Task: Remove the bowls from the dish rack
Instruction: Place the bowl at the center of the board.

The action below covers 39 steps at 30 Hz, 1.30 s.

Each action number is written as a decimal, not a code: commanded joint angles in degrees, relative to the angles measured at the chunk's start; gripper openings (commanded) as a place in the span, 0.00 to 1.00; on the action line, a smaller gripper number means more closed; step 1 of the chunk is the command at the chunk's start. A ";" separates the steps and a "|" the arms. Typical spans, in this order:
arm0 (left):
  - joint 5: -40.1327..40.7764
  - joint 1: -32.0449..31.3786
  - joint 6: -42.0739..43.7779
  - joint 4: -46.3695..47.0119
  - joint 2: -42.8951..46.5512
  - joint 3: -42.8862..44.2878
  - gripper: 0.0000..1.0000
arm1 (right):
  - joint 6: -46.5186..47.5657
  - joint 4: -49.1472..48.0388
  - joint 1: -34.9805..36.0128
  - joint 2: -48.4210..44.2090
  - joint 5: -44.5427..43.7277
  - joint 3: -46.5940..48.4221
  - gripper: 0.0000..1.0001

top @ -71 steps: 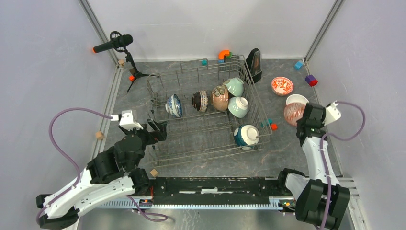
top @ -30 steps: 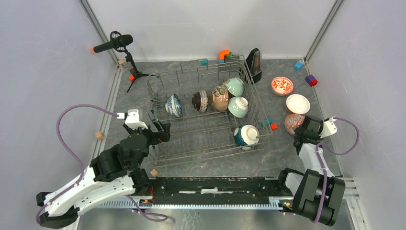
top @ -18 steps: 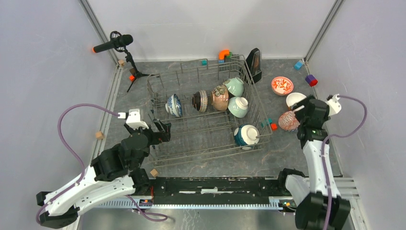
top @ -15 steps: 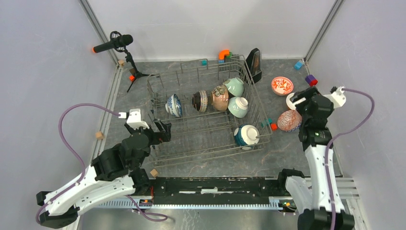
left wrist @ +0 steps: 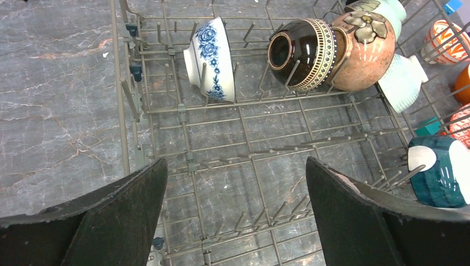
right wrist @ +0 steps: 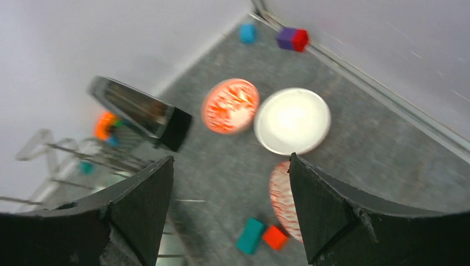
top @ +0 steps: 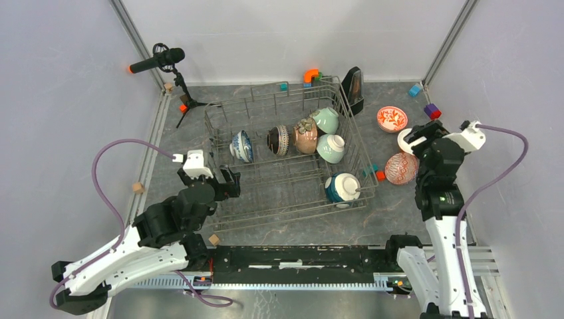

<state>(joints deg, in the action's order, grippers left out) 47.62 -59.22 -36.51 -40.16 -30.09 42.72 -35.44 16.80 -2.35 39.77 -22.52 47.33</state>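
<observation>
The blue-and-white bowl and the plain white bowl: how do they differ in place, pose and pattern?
The blue-and-white bowl stands in the dish rack; the plain white bowl sits on the table outside it. The blue-and-white bowl is tipped on its edge; the plain white bowl is upright, mouth up. The first bears blue flowers; the second has no pattern. Both are round with a white ground.

no readable text, no labels, no brands, no numbers in any view
</observation>
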 commanded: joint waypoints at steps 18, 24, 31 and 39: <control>-2.06 -0.35 -1.05 1.25 1.50 0.74 1.00 | 1.60 -8.73 -11.62 12.95 -4.45 -23.60 0.68; -2.64 -0.43 -0.89 1.63 1.76 0.62 1.00 | 0.95 -10.10 -13.45 16.44 -1.57 -22.18 0.62; -2.99 -0.38 -0.85 1.70 1.79 0.61 1.00 | 0.35 -11.45 -14.63 19.49 1.82 -20.41 0.51; -3.47 -0.44 -0.94 1.86 1.42 0.61 1.00 | -0.29 -10.27 -15.84 18.86 4.19 -19.34 0.18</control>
<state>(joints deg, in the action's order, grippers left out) 44.38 -59.37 -36.53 -40.16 -28.58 42.72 -34.85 7.40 -17.52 59.40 -19.46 24.47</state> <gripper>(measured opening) 0.993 0.233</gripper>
